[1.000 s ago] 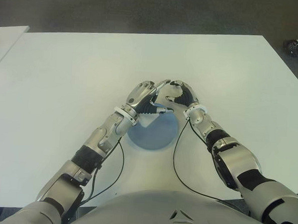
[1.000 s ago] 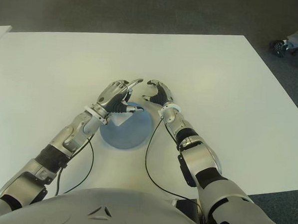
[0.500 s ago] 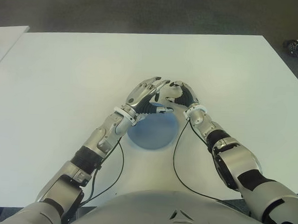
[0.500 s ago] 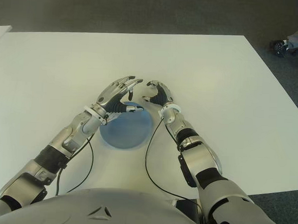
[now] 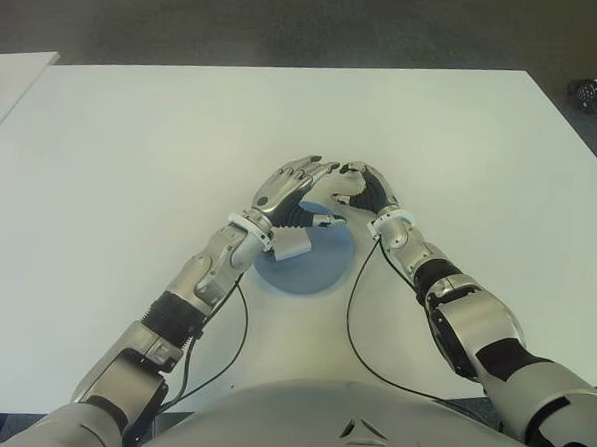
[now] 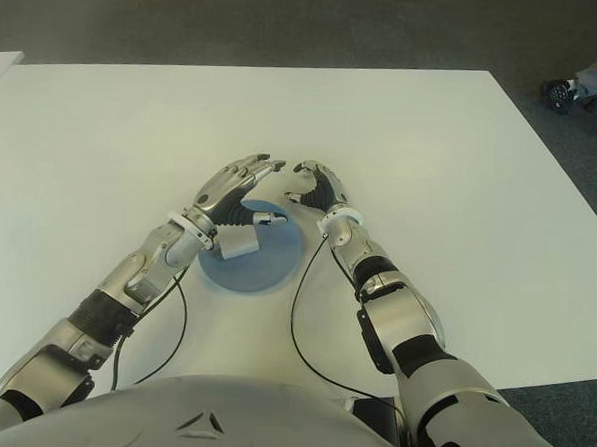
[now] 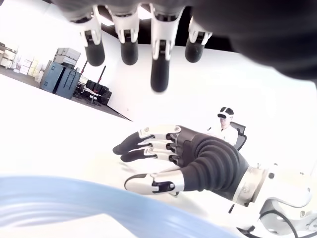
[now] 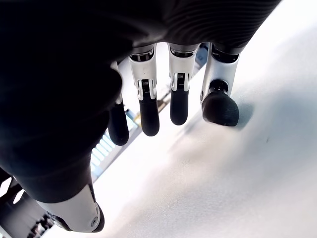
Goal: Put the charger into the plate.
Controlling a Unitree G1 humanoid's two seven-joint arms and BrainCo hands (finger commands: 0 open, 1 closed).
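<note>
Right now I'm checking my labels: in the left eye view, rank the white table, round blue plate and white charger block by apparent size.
1. White table
2. Round blue plate
3. White charger block, lying on the plate

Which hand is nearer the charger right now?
Left. The left hand is open just above and beyond the charger, which lies on the left part of the plate. The right hand shows beyond the plate's far-right edge, clearly farther off.

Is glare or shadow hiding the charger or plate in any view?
Left eye view: no, charger and plate show plainly. Left wrist view: bright backdrop, plate only a blue band. Right wrist view: right hand's dark palm blocks much; neither shows.
</note>
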